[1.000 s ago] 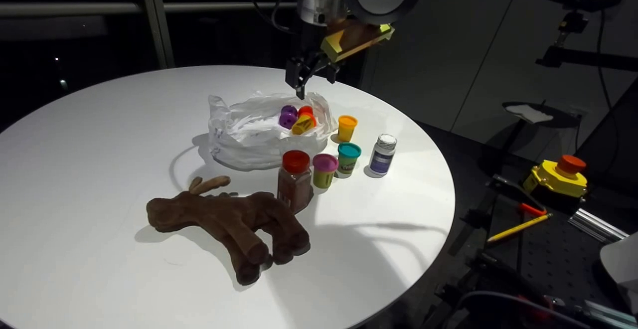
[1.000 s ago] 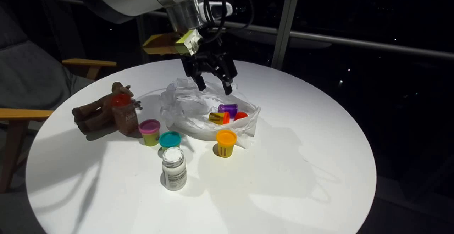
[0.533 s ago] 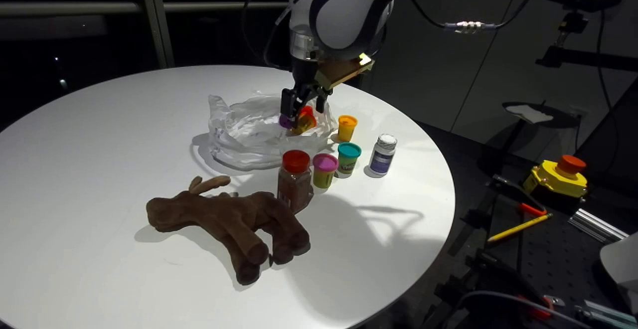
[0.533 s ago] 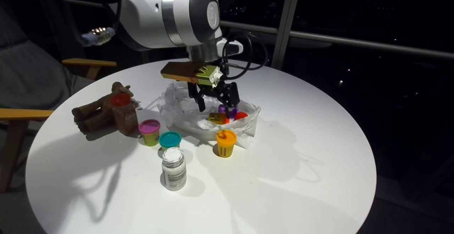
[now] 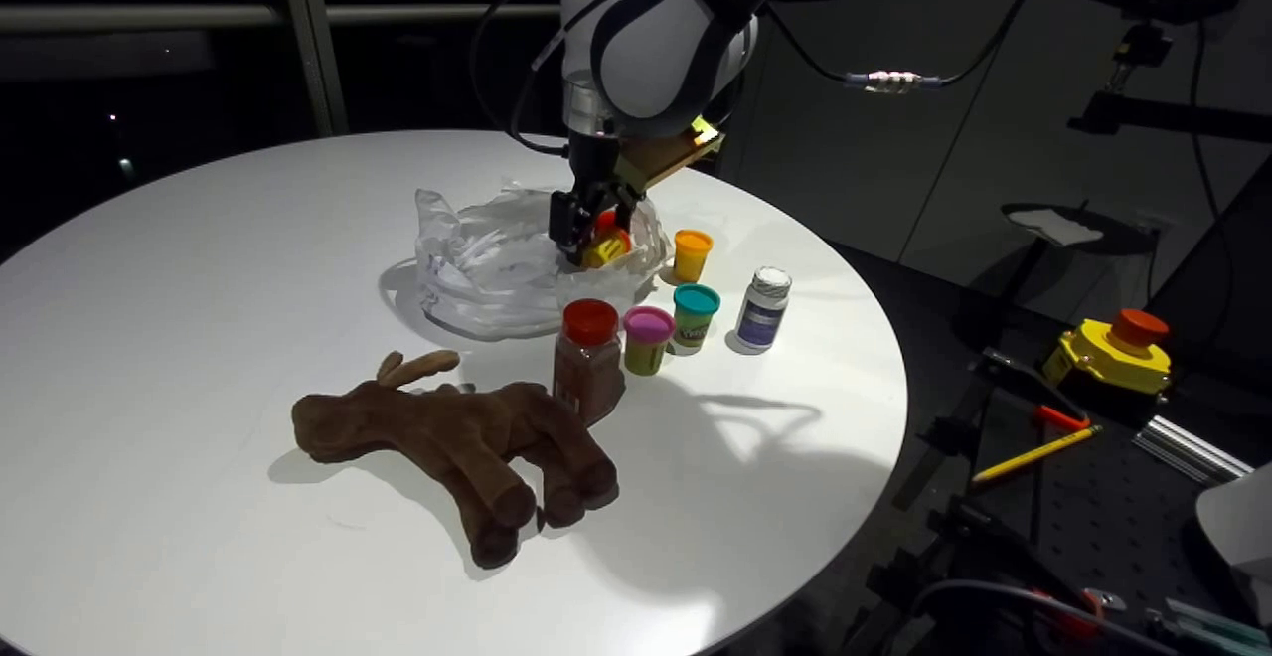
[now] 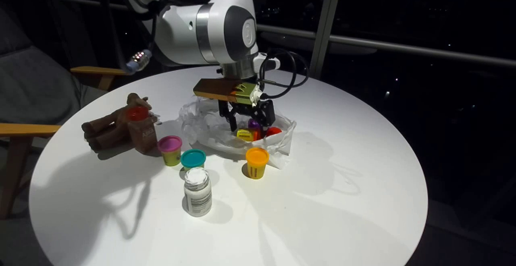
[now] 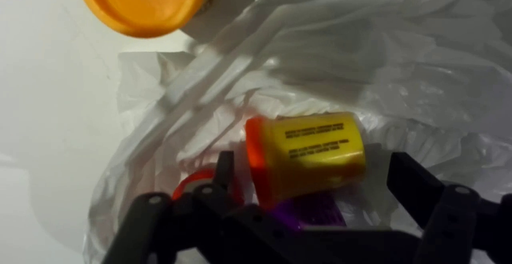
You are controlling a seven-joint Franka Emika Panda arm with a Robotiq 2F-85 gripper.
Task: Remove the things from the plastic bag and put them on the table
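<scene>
We see thin, crinkled plastic in the whitish bag [image 7: 328, 56], half see-through and glossy along its folds. The yellow jar [image 7: 316, 152] looks like smooth plastic with a soft shine, as does the orange-lidded jar [image 6: 257, 163]. We take the brown plush animal [image 5: 437, 427] for soft matt cloth, and we find the round white surface [image 6: 322, 229] smooth. The claw [image 7: 314, 170] looks dark and matt; the arm [image 6: 177, 44] has a glossy white shell and a polished metal band [image 6: 204, 32]. In an exterior view, a chair [image 6: 36, 84] shows matt grey cloth, its armrests [image 6: 28, 129] smooth wood.
</scene>
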